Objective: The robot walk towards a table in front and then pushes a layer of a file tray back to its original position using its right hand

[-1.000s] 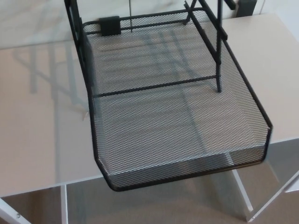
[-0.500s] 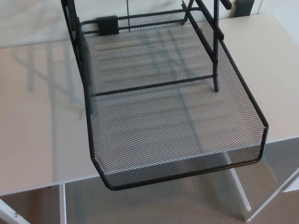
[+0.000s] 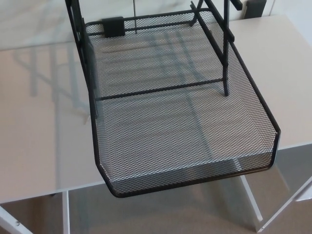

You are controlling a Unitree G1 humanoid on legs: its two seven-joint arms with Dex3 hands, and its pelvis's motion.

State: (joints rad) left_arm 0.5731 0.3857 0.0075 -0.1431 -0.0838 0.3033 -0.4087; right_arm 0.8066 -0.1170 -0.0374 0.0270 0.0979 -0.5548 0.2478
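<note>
mesh layer [image 3: 180,131] juts past table [image 3: 39,146] | light, stiff (slides easily), push its front rim | hands unseen, can't tell

Mesh tray layer [image 3: 180,141] pulled out from the file tray frame [image 3: 80,53], resting on the table [image 3: 39,126] and overhanging its near edge. Frame uprights at the far left and far right of the layer, toward the table's far edge. Crossbar [image 3: 161,90] across the layer, behind its middle. Floor [image 3: 185,214] below the overhang.
</note>
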